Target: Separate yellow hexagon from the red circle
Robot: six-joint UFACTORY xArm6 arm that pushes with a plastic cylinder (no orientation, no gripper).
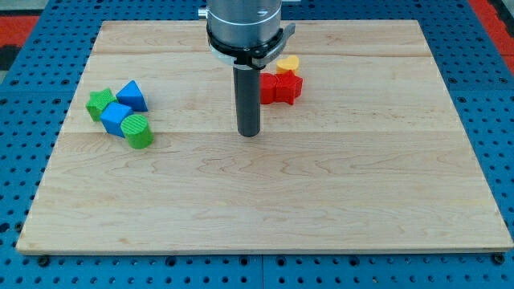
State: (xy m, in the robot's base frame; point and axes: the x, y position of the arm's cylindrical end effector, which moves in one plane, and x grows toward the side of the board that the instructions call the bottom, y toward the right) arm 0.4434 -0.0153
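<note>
Not done: yellow block [288, 63] touching red blocks [280, 87] nr table [361, 201] top edge; my tip [249, 133] just left-below. No fingers.

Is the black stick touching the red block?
Apart. In the camera view, my tip sits below and left of the red block, with bare wooden board showing between them.

Wooden board [337, 209], light colour, lies on a blue perforated base [498, 120]. At the view's left, 4 blocks close together: green star [99, 103], blue triangle [132, 95], blue cube [116, 119], green cylinder [138, 131]. Near the top centre: red block [282, 87], shape not clear, w/ a yellow block [288, 63] touching just behind it. My tip [249, 133] rests on the board, just left and below the red one.
</note>
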